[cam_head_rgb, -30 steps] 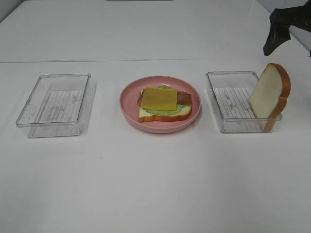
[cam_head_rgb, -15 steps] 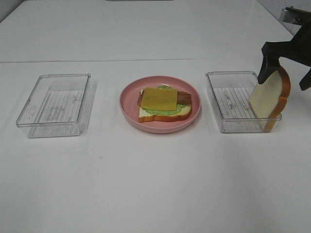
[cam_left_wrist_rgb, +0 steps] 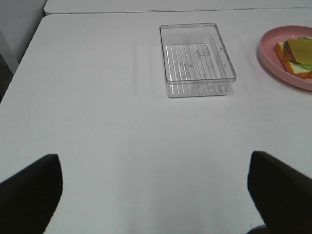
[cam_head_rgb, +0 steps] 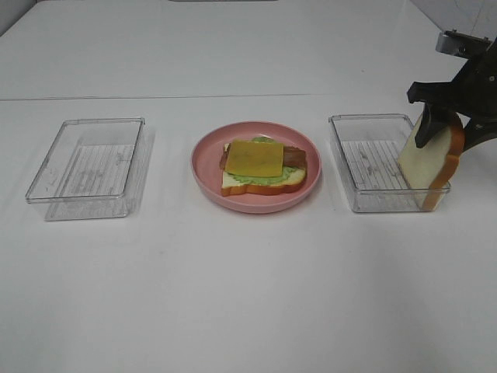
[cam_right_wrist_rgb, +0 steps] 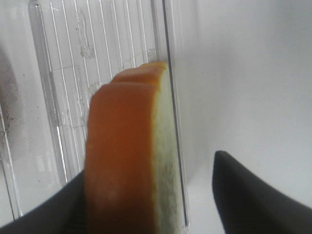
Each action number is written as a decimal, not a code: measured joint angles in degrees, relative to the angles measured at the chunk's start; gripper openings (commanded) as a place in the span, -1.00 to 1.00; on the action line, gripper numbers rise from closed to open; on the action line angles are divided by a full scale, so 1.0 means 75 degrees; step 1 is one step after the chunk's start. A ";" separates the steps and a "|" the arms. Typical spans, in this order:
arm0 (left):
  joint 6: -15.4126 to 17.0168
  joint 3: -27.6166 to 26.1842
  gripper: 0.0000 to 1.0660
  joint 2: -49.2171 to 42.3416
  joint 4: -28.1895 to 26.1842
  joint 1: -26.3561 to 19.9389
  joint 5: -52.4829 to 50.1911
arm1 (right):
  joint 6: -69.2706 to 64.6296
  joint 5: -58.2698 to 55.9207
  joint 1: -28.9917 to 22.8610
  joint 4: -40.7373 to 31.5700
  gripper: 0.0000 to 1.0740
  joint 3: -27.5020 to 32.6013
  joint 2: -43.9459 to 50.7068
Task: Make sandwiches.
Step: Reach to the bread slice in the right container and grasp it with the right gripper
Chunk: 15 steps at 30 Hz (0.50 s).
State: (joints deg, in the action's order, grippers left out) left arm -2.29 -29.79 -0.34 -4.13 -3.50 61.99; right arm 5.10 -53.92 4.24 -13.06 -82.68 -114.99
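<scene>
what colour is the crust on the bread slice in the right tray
Orange-brown crust around a white bread slice; the right wrist view shows it best.

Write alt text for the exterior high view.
The right gripper straddles an upright bread slice leaning in the right clear tray. A pink plate at centre holds an open sandwich; another clear tray sits left.

The high camera looks down across the whole table [cam_head_rgb: 248, 295]. The left wrist camera sits raised, well back, sharing the left tray [cam_left_wrist_rgb: 197, 59] and pink plate [cam_left_wrist_rgb: 273, 61] with it. The right wrist camera looks (very close) onto the bread slice [cam_right_wrist_rgb: 124, 161] in the right tray [cam_right_wrist_rgb: 73, 58].
</scene>
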 measured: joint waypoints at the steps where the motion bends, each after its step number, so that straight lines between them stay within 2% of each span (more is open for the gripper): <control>1: 0.0000 0.0000 0.83 0.0000 0.0000 0.0000 0.0000 | 0.0000 0.0000 0.0000 -0.0008 -0.50 0.0000 0.0000; 2: 0.0000 0.0000 0.83 0.0000 0.0000 0.0000 0.0000 | 0.0000 0.0000 0.0000 -0.0008 -0.50 0.0000 0.0000; 3: 0.0000 0.0000 0.83 0.0000 0.0000 0.0000 0.0000 | 0.0000 0.0000 0.0000 -0.0031 -0.68 0.0000 0.0000; 5: 0.0000 0.0000 0.83 0.0000 0.0000 0.0000 0.0000 | 0.0000 0.0000 0.0000 -0.0038 -0.73 0.0000 0.0000; 13: 0.0000 0.0038 0.83 0.0000 0.0000 0.0000 0.0000 | 0.0000 -0.0053 0.0000 -0.0046 -0.74 0.0000 0.0000; 15: 0.0000 0.0038 0.83 0.0000 0.0000 0.0000 0.0000 | -0.0023 -0.0076 0.0000 -0.0053 -0.82 0.0000 0.0000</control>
State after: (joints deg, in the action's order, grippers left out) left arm -2.29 -29.51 -0.34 -4.13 -3.50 61.99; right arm 4.93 -54.49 4.24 -13.46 -82.68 -114.99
